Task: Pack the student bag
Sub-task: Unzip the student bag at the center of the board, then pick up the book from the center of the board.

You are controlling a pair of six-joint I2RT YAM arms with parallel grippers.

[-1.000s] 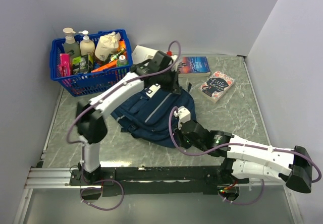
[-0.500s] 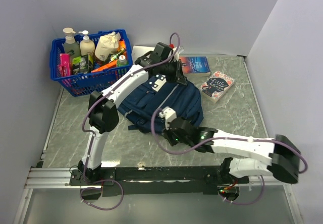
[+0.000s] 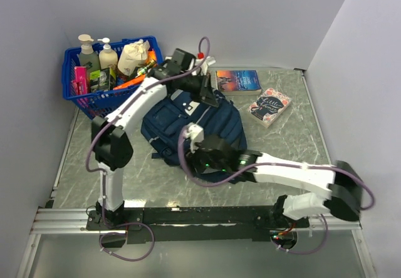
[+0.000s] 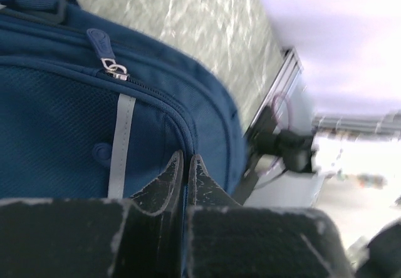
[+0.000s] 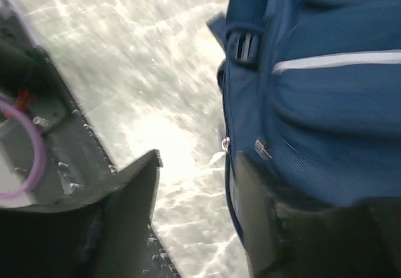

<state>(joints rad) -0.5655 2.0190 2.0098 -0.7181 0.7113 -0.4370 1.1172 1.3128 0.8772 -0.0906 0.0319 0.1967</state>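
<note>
The navy student bag (image 3: 166,118) is in the middle of the table, its far end held up by my left gripper. My left gripper (image 3: 207,96) is at the bag's far end. In the left wrist view the left gripper (image 4: 185,159) is shut on a thin fold of the student bag (image 4: 62,121), beside its grey stripe (image 4: 122,140) and below a zipper pull (image 4: 113,68). My right gripper (image 3: 195,162) is at the bag's near edge. In the right wrist view the right gripper (image 5: 197,168) stands open, with bare table between its fingers and one finger (image 5: 254,196) against the student bag (image 5: 326,102).
A blue plastic basket (image 3: 78,96) full of bottles stands at the back left. Two books (image 3: 238,81) (image 3: 269,107) lie at the back right. Walls close the table in on three sides, and the arms' rail (image 3: 188,215) runs along the near edge.
The right gripper has opened and let go of the bag's near edge after sliding left. The left arm has swung back and left, and the bag has shifted left with it.
</note>
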